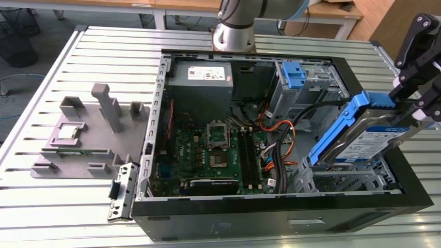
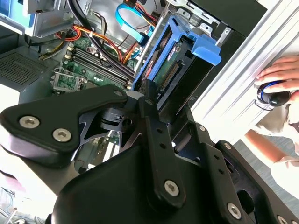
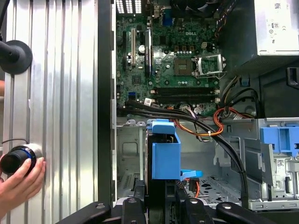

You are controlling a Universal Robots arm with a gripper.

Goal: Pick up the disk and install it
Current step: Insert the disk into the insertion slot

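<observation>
Pincer (image 1: 413, 109) clamps the disk (image 1: 362, 142), which hangs tilted just below it: stiff, weighty, likely shock-sensitive, best gripped across its rigid blue-framed sides.

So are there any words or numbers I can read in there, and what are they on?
White-and-blue label on the disk, held in the hand: print too small to read.
White label on the grey power supply box: print too small to read.
</observation>
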